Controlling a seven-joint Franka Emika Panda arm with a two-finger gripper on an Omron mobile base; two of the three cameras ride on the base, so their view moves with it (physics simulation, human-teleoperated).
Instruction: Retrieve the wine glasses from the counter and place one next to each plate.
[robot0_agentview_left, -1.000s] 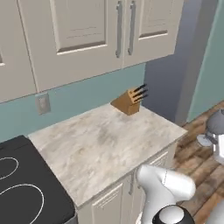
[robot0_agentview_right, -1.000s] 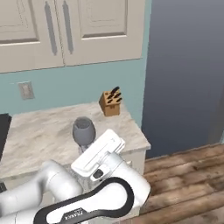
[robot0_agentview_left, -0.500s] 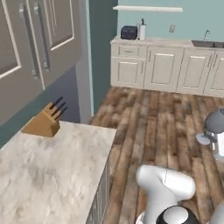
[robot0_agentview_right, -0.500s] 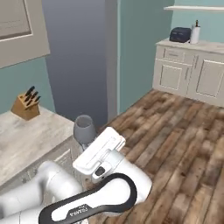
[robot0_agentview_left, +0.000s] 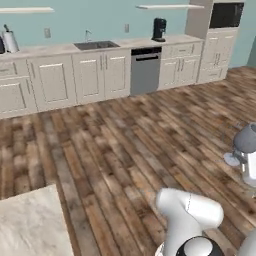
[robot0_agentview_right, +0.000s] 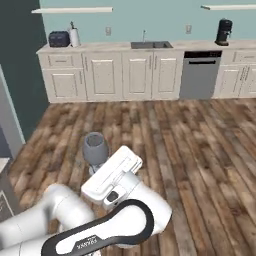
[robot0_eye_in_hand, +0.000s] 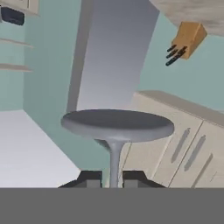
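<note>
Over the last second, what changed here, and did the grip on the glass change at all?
The base turned away from the counter: the base views swung from the knife-block corner to the far kitchen wall with the sink and the dishwasher. So the camera moved, not the things. The gripper stayed shut on the stem of the wine glass, carried upright as before. Nothing was let go.

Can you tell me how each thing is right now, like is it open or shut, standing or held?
wine glass: held by its stem, bowl up, off any surface.
gripper: shut on the wine glass stem.
dishwasher: door shut.
cabinet doors: all shut.
knife block: on the counter, knives in it.
coffee maker: standing upright on the far counter.
paper towel roll: standing upright.
</note>
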